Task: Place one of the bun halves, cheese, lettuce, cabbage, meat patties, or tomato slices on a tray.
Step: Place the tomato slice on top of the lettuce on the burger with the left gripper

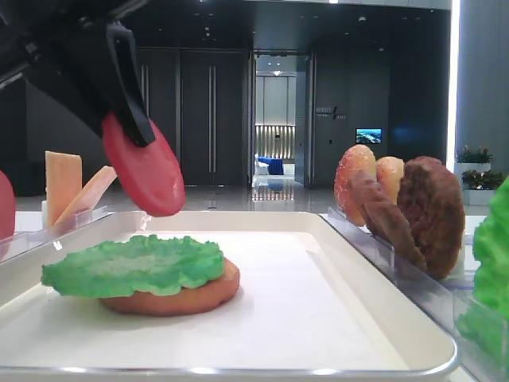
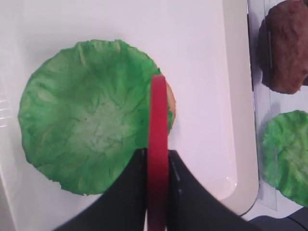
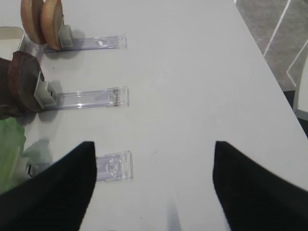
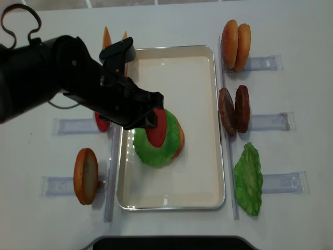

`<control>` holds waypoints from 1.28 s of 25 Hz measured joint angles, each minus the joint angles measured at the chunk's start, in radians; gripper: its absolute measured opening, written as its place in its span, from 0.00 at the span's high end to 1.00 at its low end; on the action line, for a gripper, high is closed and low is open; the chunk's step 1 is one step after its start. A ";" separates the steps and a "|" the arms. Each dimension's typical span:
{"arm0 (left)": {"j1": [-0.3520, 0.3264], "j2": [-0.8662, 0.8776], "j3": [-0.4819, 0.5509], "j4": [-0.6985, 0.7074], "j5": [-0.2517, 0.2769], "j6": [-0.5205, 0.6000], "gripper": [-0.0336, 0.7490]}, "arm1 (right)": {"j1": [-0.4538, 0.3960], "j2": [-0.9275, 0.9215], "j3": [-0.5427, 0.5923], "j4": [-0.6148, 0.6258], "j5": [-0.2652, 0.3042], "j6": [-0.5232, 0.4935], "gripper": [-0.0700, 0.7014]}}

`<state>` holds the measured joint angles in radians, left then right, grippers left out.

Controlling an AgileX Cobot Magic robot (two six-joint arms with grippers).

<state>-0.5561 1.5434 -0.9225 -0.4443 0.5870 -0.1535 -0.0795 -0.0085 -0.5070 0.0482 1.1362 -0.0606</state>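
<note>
Fingers of left gripper (image 2: 158,192) clamped on tomato slice (image 1: 145,167), held edge-on above tray (image 4: 205,125), over lettuce (image 2: 86,113) lying on bun half (image 1: 171,298). Lower, tilt flat, centre before release. Right fingers (image 3: 260,187) spread, empty, over surface (image 3: 192,72).

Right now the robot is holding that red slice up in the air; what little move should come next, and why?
Probably lower it. The left gripper is shut on the tomato slice, which hangs tilted on edge above the lettuce already lying on a bun half in the tray. Bringing it down close first should let it land flat.
</note>
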 joint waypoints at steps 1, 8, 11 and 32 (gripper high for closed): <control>0.000 0.008 0.001 -0.004 -0.007 0.001 0.88 | 0.000 0.000 0.000 0.000 0.000 0.000 0.28; 0.000 0.059 0.003 -0.055 -0.060 0.029 0.88 | 0.000 0.000 0.000 0.000 0.000 0.000 0.28; 0.000 0.071 0.003 -0.138 -0.073 0.107 0.88 | 0.000 0.000 0.000 0.000 0.000 0.000 0.28; 0.000 0.130 0.003 -0.113 -0.053 0.154 0.88 | 0.000 0.000 0.000 0.000 0.000 0.000 0.28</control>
<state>-0.5561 1.6731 -0.9198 -0.5571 0.5338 0.0000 -0.0795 -0.0085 -0.5070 0.0482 1.1362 -0.0606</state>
